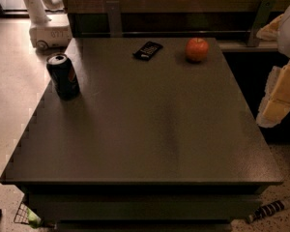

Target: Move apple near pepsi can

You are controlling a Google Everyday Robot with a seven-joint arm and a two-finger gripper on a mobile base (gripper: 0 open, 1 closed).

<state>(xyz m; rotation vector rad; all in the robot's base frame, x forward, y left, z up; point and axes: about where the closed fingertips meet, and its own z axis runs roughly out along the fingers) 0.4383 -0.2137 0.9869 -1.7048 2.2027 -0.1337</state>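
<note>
The red-orange apple (pixel 197 50) sits on the grey table (pixel 150 124) near its far right corner. The dark pepsi can (pixel 63 76) stands upright near the table's left edge, far from the apple. My arm and gripper (pixel 279 94) show as white and pale yellow shapes at the right edge of the view, beyond the table's right side, to the right of the apple and nearer to the camera. The gripper holds nothing that I can see.
A flat black packet (pixel 148 50) lies at the back middle, left of the apple. A dark wall with metal brackets (pixel 113 17) runs behind the table. A white machine base (pixel 49 34) stands on the floor at the back left.
</note>
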